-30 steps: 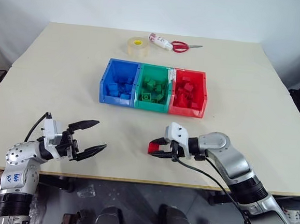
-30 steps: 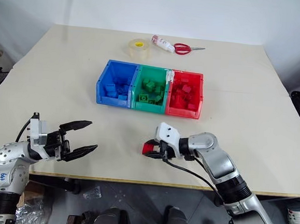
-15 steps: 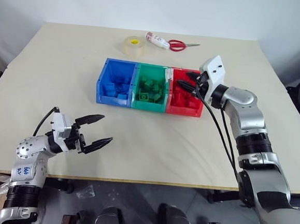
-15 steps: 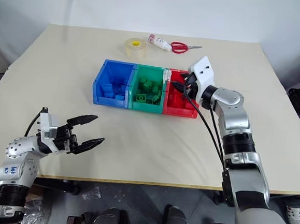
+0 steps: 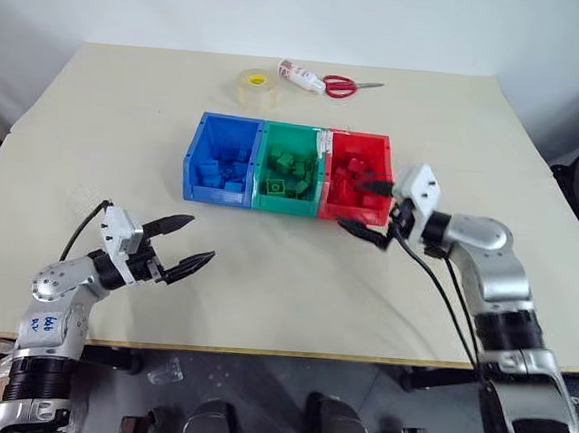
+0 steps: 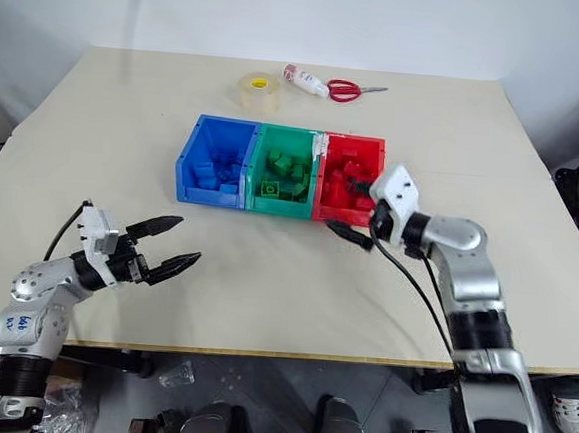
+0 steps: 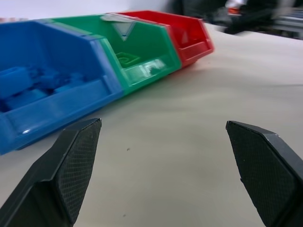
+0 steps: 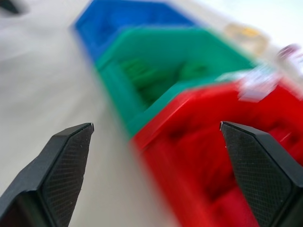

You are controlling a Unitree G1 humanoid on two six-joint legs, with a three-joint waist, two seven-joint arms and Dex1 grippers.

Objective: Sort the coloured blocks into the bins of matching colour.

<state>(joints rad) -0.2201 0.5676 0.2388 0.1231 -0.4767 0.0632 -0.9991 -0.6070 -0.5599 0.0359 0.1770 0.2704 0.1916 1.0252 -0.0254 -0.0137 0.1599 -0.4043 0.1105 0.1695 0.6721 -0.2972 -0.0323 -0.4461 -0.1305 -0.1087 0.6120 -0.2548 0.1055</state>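
The right claw is spread wide and grasps nothing; one finger reaches over the near corner of the red bin, the other hangs just in front of that bin's near wall above the table. Beyond its fingertips lie red blocks piled inside that bin. Further across from it, joined in one row, stand the green bin holding green blocks and then the blue bin with blue blocks.

The left claw is likewise released and empty, hovering over bare table well short of the bins, its tips aimed to the right, past the blue one.

Past the bins from both claws, near the table's far edge, sit a tape roll, a small bottle and red-handled scissors.
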